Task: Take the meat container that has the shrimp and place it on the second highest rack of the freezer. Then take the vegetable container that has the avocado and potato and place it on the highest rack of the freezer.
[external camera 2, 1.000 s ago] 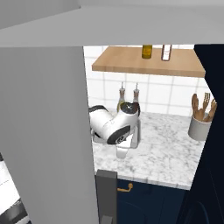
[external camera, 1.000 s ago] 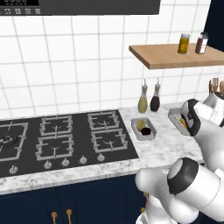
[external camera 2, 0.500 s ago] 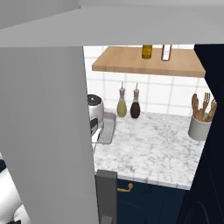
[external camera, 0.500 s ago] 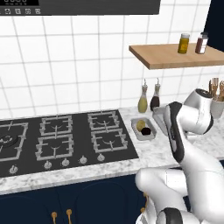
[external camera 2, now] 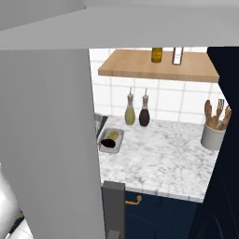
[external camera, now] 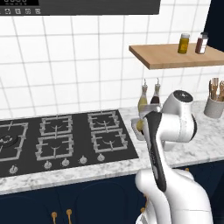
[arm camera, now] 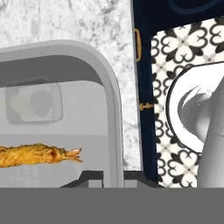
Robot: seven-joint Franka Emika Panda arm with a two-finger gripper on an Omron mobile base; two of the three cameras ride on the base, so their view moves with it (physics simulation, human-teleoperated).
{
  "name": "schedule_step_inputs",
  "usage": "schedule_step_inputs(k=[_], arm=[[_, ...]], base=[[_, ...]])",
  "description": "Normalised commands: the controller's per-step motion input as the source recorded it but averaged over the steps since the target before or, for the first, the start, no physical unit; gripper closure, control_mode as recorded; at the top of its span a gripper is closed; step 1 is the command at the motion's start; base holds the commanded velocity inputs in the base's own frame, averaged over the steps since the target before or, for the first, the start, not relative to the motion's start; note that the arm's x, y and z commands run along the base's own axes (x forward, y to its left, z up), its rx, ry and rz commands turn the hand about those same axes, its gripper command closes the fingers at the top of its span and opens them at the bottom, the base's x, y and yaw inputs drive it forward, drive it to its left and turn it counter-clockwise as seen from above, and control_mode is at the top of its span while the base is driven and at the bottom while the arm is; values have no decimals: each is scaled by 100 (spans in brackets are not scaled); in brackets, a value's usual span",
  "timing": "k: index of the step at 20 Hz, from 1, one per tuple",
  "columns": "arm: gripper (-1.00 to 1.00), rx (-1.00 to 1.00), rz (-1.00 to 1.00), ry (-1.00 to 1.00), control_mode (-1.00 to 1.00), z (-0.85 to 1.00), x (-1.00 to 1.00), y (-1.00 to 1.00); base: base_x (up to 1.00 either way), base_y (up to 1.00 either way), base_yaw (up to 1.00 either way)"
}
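The meat container (arm camera: 57,100), a pale grey tray, holds one orange shrimp (arm camera: 39,155) and hangs in the air, with counter, cabinet and floor far below it. My gripper (arm camera: 111,178) is shut on its near rim, a dark fingertip (arm camera: 89,177) showing on the inside of the wall. The vegetable container (external camera 2: 111,140) lies on the marble counter (external camera 2: 163,158) with its yellowish potato and dark avocado. My arm (external camera: 175,127) covers most of that tray in the left base view. The freezer's grey door (external camera 2: 46,140) stands at the left of the right base view.
A black cooktop (external camera: 57,140) lies left of the arm. Two bottles (external camera 2: 137,111) stand by the tiled wall under a wooden shelf (external camera 2: 158,70). A utensil holder (external camera 2: 213,133) is at the right. Navy cabinets (arm camera: 142,87) and patterned floor (arm camera: 175,52) lie below.
The arm has swung from the right end of the counter leftward, carrying the meat container. It left the right base view, uncovering the vegetable container there.
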Motion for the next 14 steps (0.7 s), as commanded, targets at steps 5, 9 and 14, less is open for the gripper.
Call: schedule_step_inputs(k=[5,9,14], arm=[[100,-2,0,4,-100,-3,0,24],[100,0,0,0,100,0,-11,14],[100,0,0,0,100,0,0,0]], base=[[0,0,0],[-15,11,-1],[-48,92,-14]])
